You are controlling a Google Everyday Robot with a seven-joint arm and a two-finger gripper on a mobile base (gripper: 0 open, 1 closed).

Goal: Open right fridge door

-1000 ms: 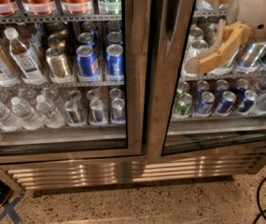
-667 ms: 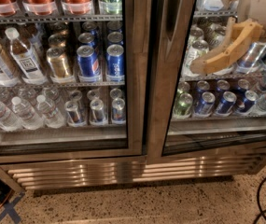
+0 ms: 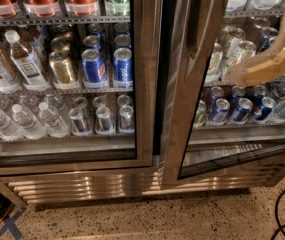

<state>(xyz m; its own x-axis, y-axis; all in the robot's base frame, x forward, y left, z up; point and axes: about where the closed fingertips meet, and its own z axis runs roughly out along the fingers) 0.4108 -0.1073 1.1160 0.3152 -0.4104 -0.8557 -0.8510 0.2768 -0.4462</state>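
The right fridge door stands ajar, its steel frame swung out towards me and leaning across the view. A dark gap shows between it and the centre post. My gripper is at the right edge, tan, at the height of the middle shelf and seen through the door's glass, pointing left towards the frame. The left door stays closed, with water bottles and cans behind it.
A steel vent grille runs along the fridge base above a speckled floor. A black cable loops at the lower right. An orange cable and a blue tape cross lie at the lower left.
The right door has swung outward from nearly closed to clearly ajar. My gripper has shifted right and slightly up, now partly cut by the frame edge.
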